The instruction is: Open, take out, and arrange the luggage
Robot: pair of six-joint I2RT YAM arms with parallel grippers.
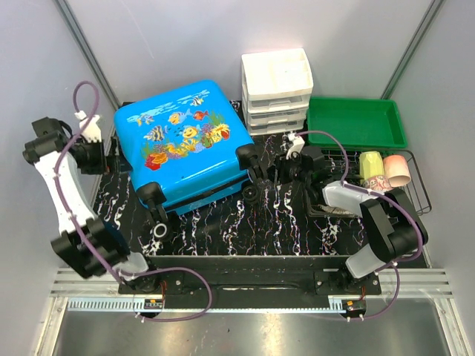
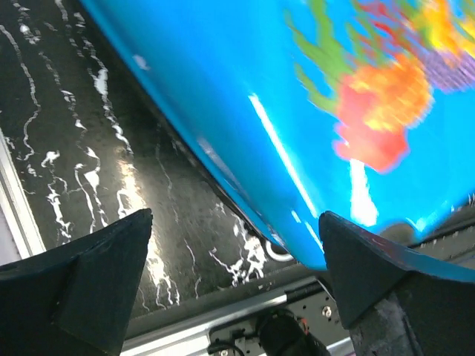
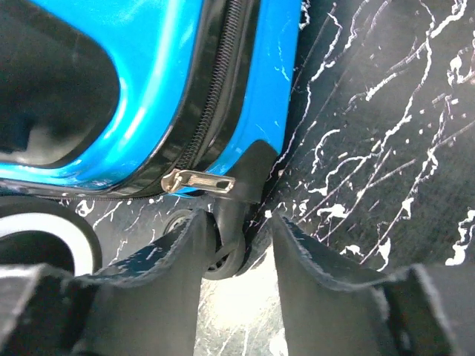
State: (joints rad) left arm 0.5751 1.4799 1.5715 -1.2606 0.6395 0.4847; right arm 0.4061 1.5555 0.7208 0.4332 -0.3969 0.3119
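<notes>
Left wrist: fish print [image 2: 378, 111] on the luggage [image 2: 223, 89] is smeared by blur; luggage is cropped at top and right edges. Right wrist: white-rimmed wheel [image 3: 37, 222] is cut off at left edge, luggage at top and left. Interior is hidden by the shut lid [image 1: 182, 137]. Top view: markings on the cups [image 1: 375, 169] can't be resolved.

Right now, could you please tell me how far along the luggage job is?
Nothing done yet: the luggage lies shut, its zip closed. In hand: the right gripper, open, sits just short of the zipper pull; the left gripper, open, hovers at the case's edge. Unzipping, taking things out and arranging are all left.
</notes>
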